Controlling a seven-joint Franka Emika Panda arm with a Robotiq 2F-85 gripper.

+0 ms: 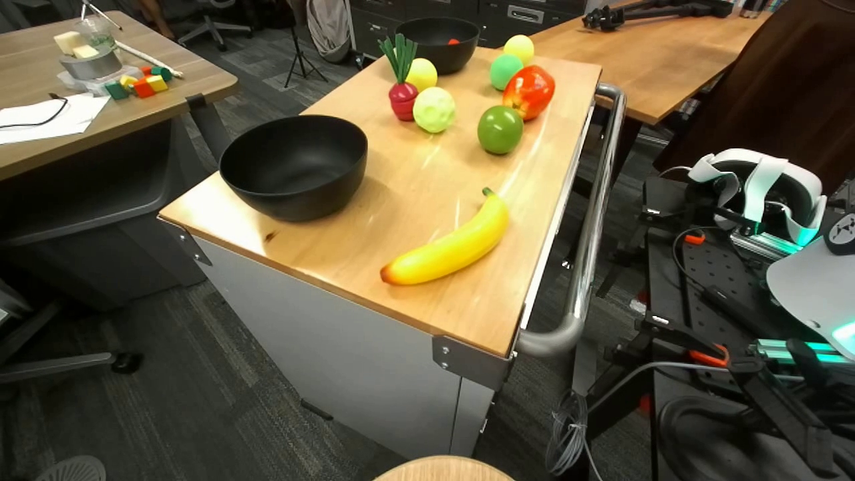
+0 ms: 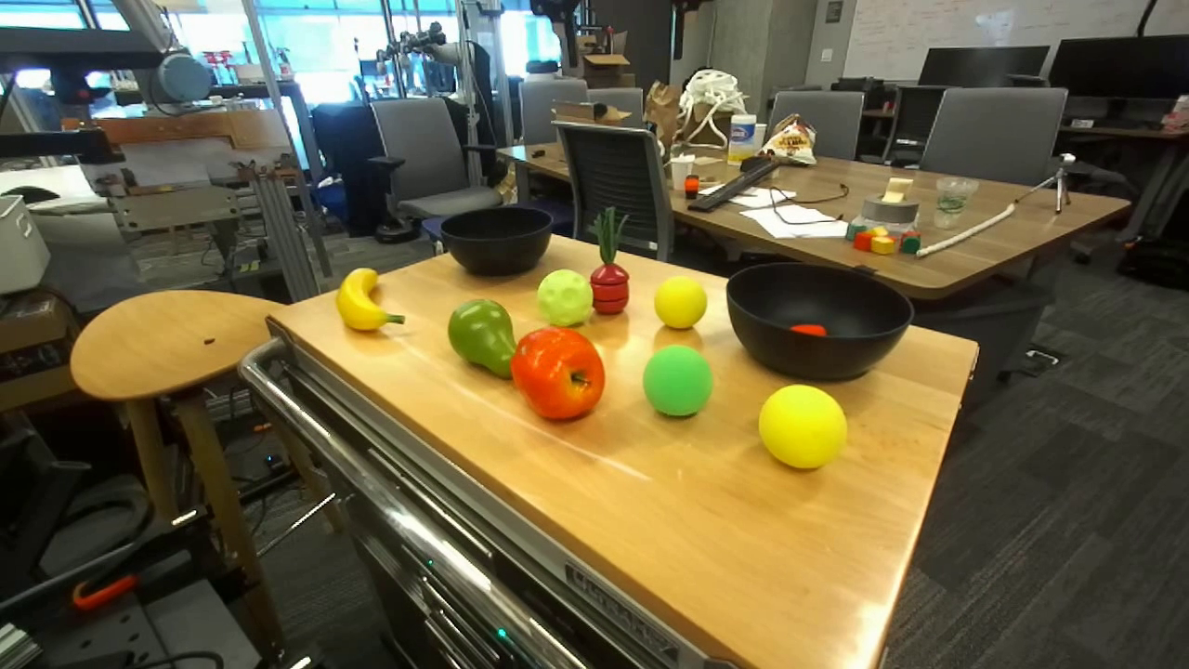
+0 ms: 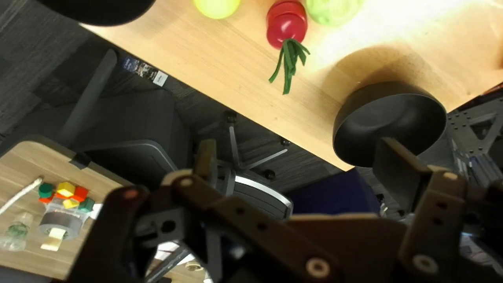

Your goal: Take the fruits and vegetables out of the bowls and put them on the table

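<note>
Plainly, in the wrist view the gripper (image 3: 301,157) stands spread wide, nothing between its fingers (image 3: 397,173), presumably to be ready for a grasp. Past one finger sits the near bowl (image 3: 387,114), its inside bare; well past the opposite one, the far bowl (image 3: 96,8). Ahead of the gap, the red radish (image 3: 287,27) rests on the table (image 3: 243,67). In an exterior view, fingers out of frame, the banana (image 1: 447,244) and green pear (image 1: 499,130) lie loose there, likely because the task wants them so. In an exterior view, the far bowl holds a red piece (image 2: 808,330), probably awaiting removal.
</note>
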